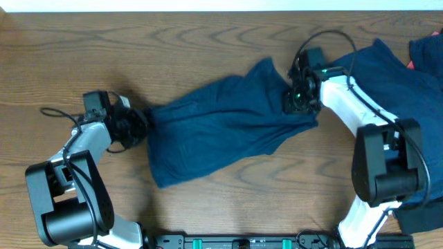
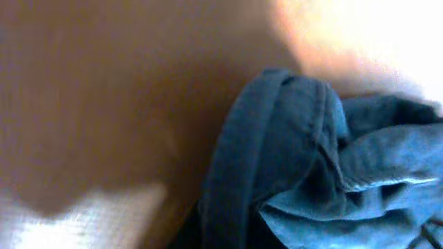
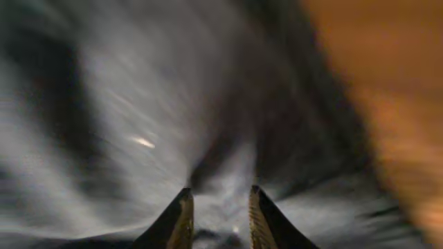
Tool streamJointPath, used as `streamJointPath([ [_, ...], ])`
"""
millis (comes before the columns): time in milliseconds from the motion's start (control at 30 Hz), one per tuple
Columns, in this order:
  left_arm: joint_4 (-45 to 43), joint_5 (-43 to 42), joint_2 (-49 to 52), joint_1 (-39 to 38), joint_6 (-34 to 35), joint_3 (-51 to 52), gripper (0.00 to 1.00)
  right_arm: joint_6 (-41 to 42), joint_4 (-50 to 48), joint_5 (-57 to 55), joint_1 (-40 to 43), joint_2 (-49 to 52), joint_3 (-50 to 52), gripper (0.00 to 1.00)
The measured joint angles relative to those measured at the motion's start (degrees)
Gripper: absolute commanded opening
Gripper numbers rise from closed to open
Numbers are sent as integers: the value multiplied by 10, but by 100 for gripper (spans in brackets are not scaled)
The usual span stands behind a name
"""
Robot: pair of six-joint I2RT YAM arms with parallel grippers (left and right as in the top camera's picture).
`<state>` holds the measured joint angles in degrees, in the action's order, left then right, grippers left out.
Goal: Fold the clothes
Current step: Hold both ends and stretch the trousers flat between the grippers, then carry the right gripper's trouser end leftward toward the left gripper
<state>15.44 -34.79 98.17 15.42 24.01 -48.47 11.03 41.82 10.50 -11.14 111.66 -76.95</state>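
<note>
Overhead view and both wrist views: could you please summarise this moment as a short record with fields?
surface: wooden table
middle garment: navy, wrinkled, lying unfolded across the centre
other clothes: navy heap at the table's right edge
left tool: at the middle garment's left edge; bunched cloth fills the lower right of its wrist view, grip not visible
right tool: on the middle garment's upper right part; fingers partly open, cloth beneath them, not pinched
image quality: right wrist view blurred
</note>
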Motion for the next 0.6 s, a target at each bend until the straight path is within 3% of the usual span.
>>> streamJointPath([
  [33, -3, 0, 0, 0, 2, -12, 54, 1, 0, 0, 0, -10, -7, 30],
  [67, -2, 0, 0, 0, 3, -28, 88, 2, -1, 0, 0, -24, -15, 31],
  [100, 2, 0, 0, 0, 5, -42, 98, 3, -1, 0, 0, -42, -22, 31],
  [300, 119, 8, 0, 0, -5, -88, 98, 3, 9, 1, 0, -115, -40, 31],
  [433, 206, 59, 0, 0, -18, -83, 98, 0, 19, 13, 0, -117, -40, 29],
  [600, 217, 108, 0, 0, -23, -76, 98, -8, 12, 20, -16, -117, -40, 29],
])
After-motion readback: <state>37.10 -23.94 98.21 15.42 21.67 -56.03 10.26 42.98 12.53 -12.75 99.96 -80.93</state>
